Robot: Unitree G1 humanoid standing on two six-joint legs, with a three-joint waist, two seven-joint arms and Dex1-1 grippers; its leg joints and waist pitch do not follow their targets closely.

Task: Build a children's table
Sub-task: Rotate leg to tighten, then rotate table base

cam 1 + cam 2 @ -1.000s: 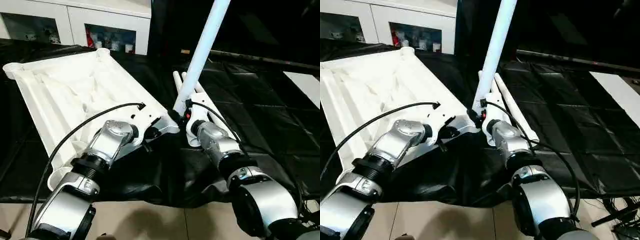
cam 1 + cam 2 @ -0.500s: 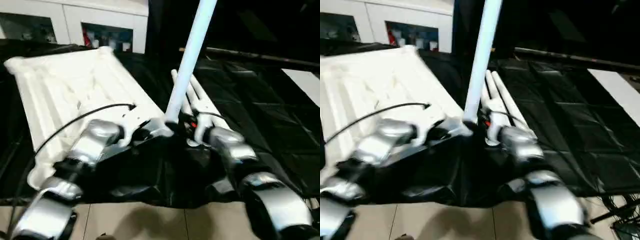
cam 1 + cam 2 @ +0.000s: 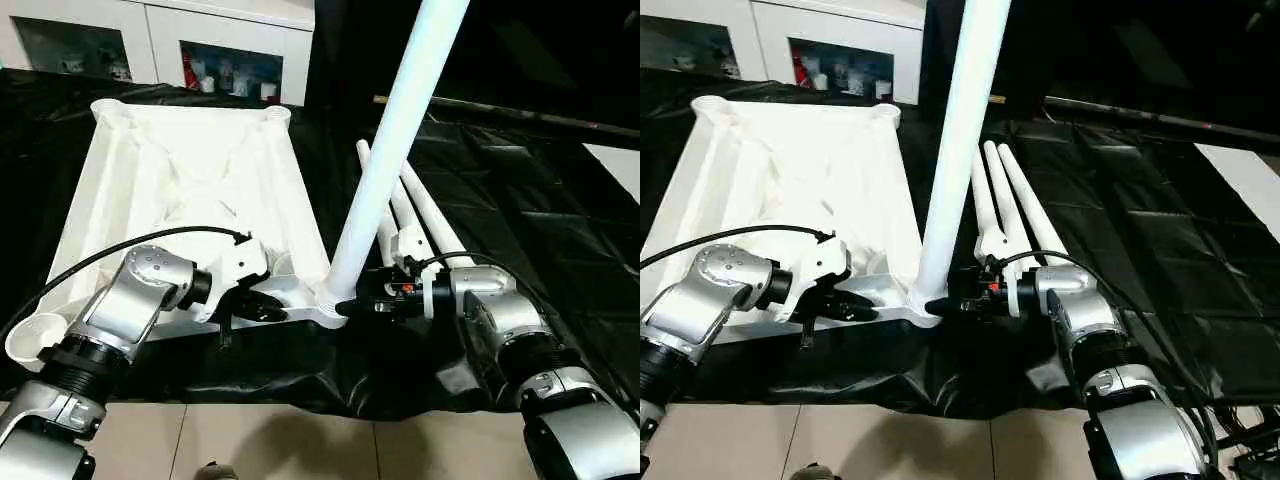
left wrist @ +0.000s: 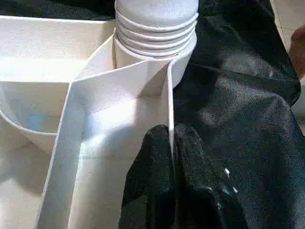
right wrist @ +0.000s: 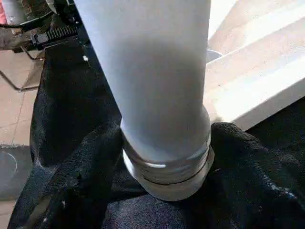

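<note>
Pinching the thin near edge wall of the white plastic rectangular tabletop (image 3: pixel 200 190), the left gripper (image 4: pixel 171 157) has its two black fingers pressed together on that rim, one each side (wrist view shows the wall running straight between them). Right gripper (image 3: pixel 352 306) sits just across the corner, its black fingers spread either side of the base of the upright white tubular leg (image 3: pixel 385 160); fingers flank the threaded collar, cannot tell if they actually bear on it. That leg stands in the round corner socket (image 3: pixel 920 312) at the tabletop's near right corner, leaning slightly toward the right as it rises out of frame.

Tabletop lies ribbed underside up on the black plastic sheet (image 3: pixel 520 210), two more round sockets at its far corners. Three spare white tubular legs (image 3: pixel 1005 200) lie side by side on the sheet just right of the tabletop, behind the right gripper. White glass-door cabinet (image 3: pixel 210 45) stands along the back wall. Tan tiled floor (image 3: pixel 890 440) shows at the near edge.
</note>
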